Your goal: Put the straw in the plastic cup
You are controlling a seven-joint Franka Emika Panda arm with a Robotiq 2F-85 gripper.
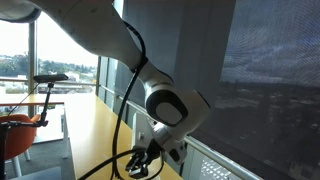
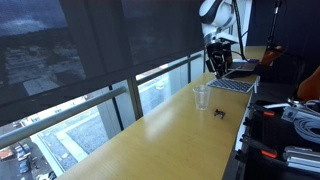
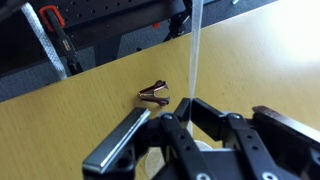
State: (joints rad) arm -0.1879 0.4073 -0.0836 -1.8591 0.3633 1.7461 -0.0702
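Observation:
The straw (image 3: 196, 50) is a thin white translucent tube that stands upright between my jaws in the wrist view. My gripper (image 3: 192, 106) is shut on it. The plastic cup (image 2: 202, 97) is small and translucent and stands upright on the long wooden table (image 2: 150, 140). In an exterior view my gripper (image 2: 217, 60) hangs above the table, higher than the cup. A whitish round rim (image 3: 207, 146) shows under the jaw links in the wrist view and is mostly hidden. My gripper also shows in an exterior view (image 1: 140, 163).
A small dark metal staple remover (image 3: 155, 94) lies on the table near the cup, also in an exterior view (image 2: 221, 111). A keyboard (image 2: 235, 80) sits just beyond the cup. Cables and gear (image 2: 290, 125) lie along the table's edge. Windows run along the far side.

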